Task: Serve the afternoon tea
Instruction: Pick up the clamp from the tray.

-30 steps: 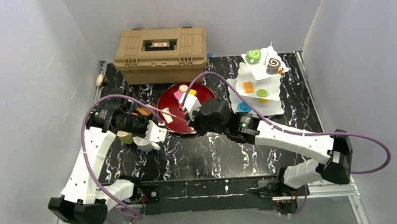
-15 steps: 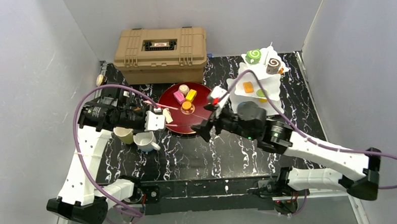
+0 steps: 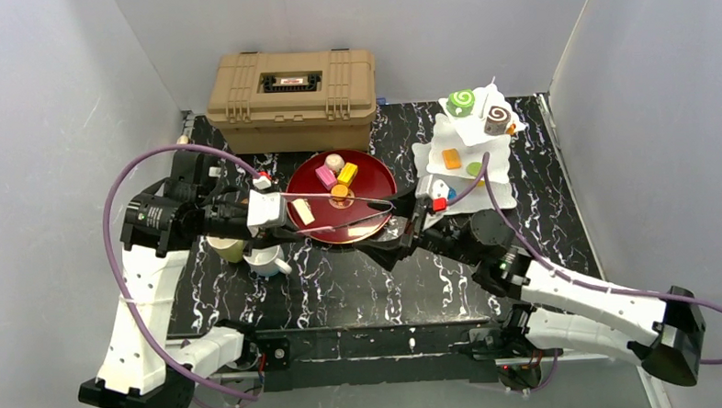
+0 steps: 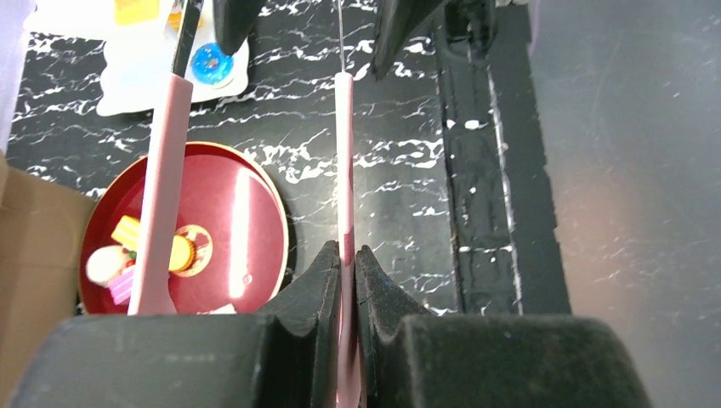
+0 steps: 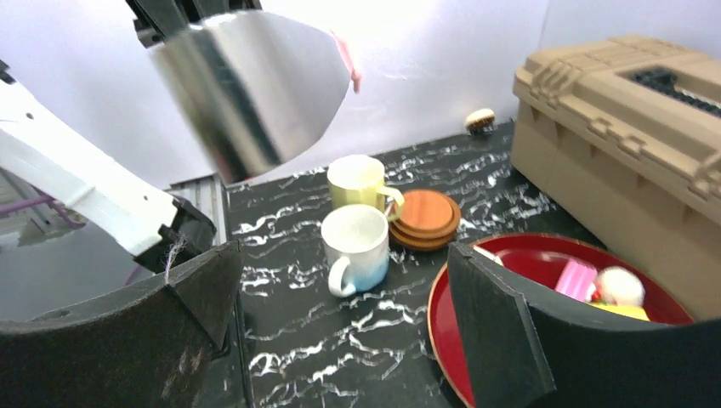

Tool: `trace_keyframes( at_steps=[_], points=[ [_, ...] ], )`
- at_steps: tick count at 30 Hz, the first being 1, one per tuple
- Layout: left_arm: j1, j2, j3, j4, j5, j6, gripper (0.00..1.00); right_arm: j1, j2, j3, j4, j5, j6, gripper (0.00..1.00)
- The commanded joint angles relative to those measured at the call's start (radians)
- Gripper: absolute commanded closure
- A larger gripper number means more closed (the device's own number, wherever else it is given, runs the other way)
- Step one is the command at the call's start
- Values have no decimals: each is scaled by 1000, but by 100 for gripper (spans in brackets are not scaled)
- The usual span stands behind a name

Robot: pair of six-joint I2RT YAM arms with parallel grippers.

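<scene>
Left claw (image 4: pixel 348 255) clamped; right claw (image 5: pixel 342 259) spread.

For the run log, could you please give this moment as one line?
left gripper: shut on tongs | right gripper: open, empty, near tongs' tip | tongs: held across red plate

This is a robot test cell in a lab. Plain pale panels (image 3: pixel 51 135) box in the black marbled counter (image 3: pixel 342 278) behind and to both sides of the jaws. Nearer than the jaws, two white arms (image 3: pixel 145 292) are bolted to a dark base bar (image 3: pixel 372 341), with purple cables (image 3: pixel 189 146) looping free. Beyond the right jaws, toy pastries (image 3: pixel 461 101) sit staged on a white tiered stand (image 3: pixel 500 198).
</scene>
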Motion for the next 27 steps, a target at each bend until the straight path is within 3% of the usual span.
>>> trace_keyframes(
  at_steps=[1, 7, 13, 27],
  points=[
    [-3, -14, 15, -23, 127, -93, 100, -4, 82, 40, 294, -80, 22, 1],
    [-1, -21, 3, -20, 146, -116, 100, -2, 215, 100, 500, -136, 61, 2],
    [-3, -26, 3, -22, 152, -130, 100, -1, 249, 79, 631, -66, 85, 2],
    [-2, 10, 38, -23, 252, -249, 100, 11, 358, 151, 807, -214, 183, 2]
  ],
)
